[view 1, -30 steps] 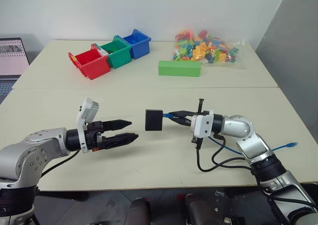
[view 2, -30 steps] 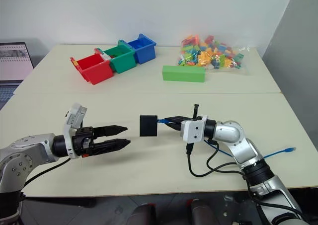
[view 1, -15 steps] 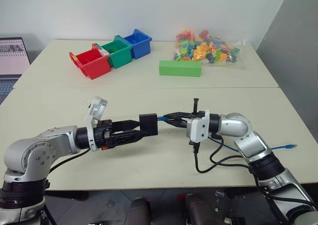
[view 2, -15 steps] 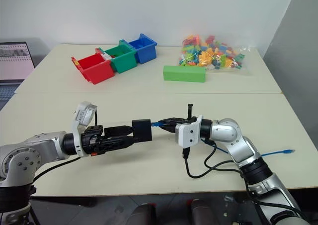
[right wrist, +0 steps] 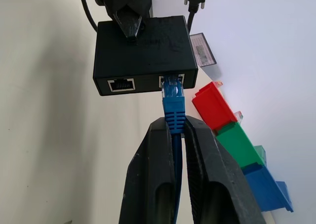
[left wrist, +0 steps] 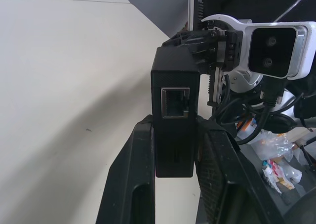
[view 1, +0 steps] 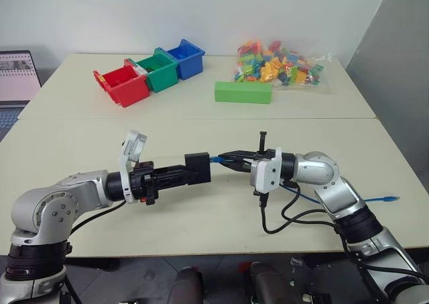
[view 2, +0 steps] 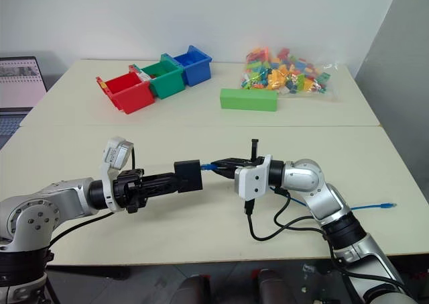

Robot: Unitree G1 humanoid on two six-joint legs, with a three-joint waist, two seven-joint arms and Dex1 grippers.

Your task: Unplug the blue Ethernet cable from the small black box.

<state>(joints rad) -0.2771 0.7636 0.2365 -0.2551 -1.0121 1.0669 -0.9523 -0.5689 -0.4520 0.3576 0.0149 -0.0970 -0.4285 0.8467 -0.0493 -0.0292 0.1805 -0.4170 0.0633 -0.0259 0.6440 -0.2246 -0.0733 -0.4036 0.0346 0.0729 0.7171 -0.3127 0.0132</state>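
Our left gripper (view 1: 192,174), open a second ago, now clamps the small black box (view 1: 198,168) above the table (view 1: 201,123); our right gripper (right wrist: 175,135) pinches the blue Ethernet cable (right wrist: 173,104), still plugged in. Risk: the latch holds, the box slips.

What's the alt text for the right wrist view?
The right end effector is shut on the blue cable, still plugged into the black box. The left end effector grips the box from the far side; red, green and blue bins stand behind.
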